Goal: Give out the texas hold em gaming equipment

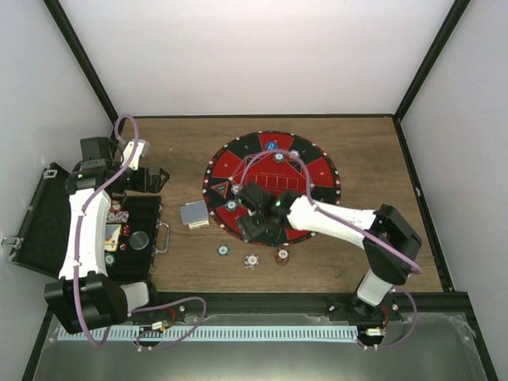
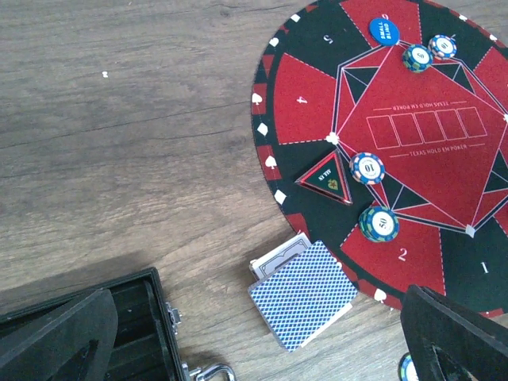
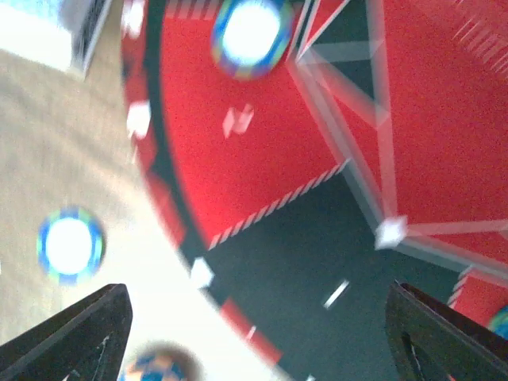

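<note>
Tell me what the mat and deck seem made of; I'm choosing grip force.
Mat: probably thin felt or printed fabric, matte, lying flat without glare. Deck: likely coated paper card, printed blue lattice backs, thin white edges showing; gloss unclear.

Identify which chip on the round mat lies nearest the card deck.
The chip marked 50, beside segment 2; the chip marked 10 and the pair near the blue disc sit farther from the deck.

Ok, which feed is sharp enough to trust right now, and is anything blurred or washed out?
Right wrist: smeared with blur and overexposed, the chips blown out white. Left wrist: sharp, the print on the mat readable, the card deck crisp. Top external: evenly lit, in focus, but details small.
</note>
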